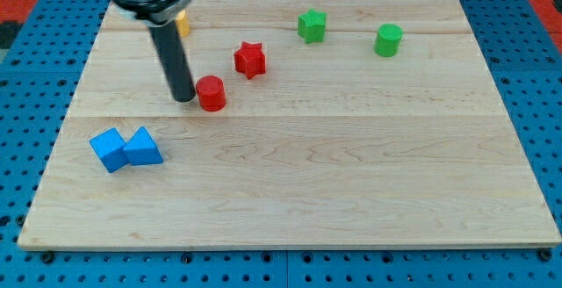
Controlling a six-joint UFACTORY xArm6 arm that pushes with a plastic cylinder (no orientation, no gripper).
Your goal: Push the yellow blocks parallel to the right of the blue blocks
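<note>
Nearest the view's bottom, the blue cube [108,149] and blue triangular block [143,147] sit touching at the wooden surface's [351,183] left. One yellow block [183,22] shows, well apart at the view's top left, mostly hidden behind the rod. The arm carries no fingers; the tip [183,98] stands just left of the red cylinder [211,93], with the red star [249,59], green star [311,25] and green cylinder [388,39] farther right.
</note>
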